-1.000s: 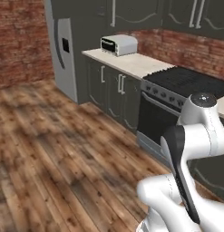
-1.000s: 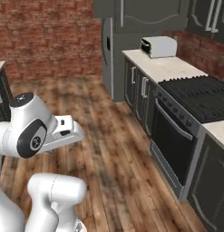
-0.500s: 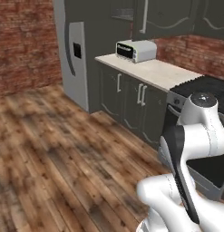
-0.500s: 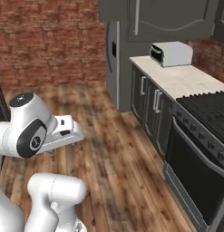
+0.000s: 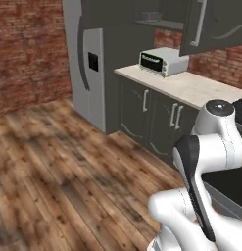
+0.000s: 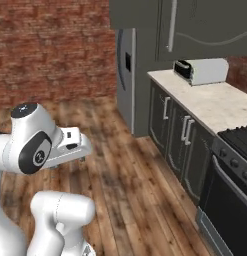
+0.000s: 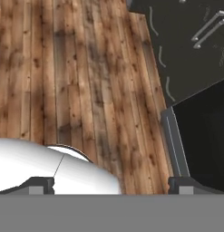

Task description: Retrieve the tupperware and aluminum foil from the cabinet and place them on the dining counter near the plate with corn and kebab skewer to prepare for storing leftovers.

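The dark grey-green wall cabinet (image 5: 167, 10) hangs at the top of the left base view, its door (image 5: 215, 24) swung open and its shelf showing. The small pale tupperware (image 5: 151, 15) lies on that shelf. The aluminum foil, the dining counter and the plate are out of view. My gripper (image 6: 75, 147) is tucked close to the arm, low over the wooden floor. In the hand view its fingertips (image 7: 41, 185) stand wide apart, so the gripper (image 7: 111, 186) is open with nothing in it.
A pale toaster oven (image 5: 162, 61) sits on the beige counter (image 5: 191, 88) over dark lower cabinets (image 5: 152, 117). A grey fridge (image 5: 90, 63) stands to their left and a black stove (image 6: 230, 190) to their right. Wooden floor (image 5: 54, 162) spreads in front, backed by brick wall.
The whole scene has shifted: the base has driven, so the counter, toaster oven and fridge sit closer and the wall cabinet's shelf has come into view. The arm holds its pose, gripper still open.
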